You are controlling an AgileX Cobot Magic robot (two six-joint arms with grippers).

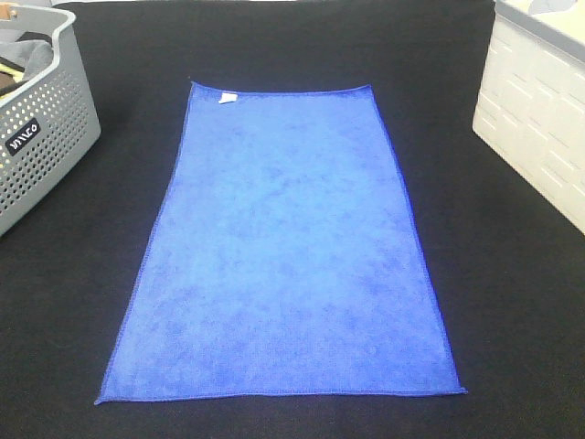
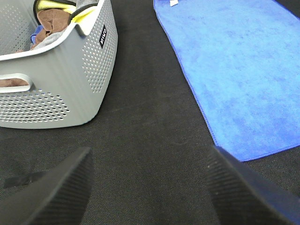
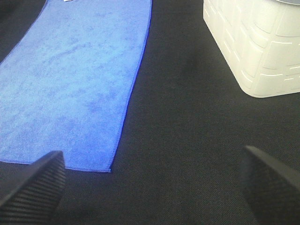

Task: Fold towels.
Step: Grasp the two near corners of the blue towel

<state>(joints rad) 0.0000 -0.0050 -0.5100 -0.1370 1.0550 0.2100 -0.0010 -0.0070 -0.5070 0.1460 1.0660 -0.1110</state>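
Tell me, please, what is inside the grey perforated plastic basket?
The grey perforated plastic basket holds a crumpled brown cloth and a yellow cloth. Anything beneath them is covered.

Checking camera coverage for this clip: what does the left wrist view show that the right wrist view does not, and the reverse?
Left wrist only: the grey perforated plastic basket holding brown and yellow cloths, and the left gripper, jaws partly open. Right wrist only: the cream moulded plastic bin and the right gripper, open. Both: the blue rectangular microfibre towel lying flat on the black fabric tabletop.
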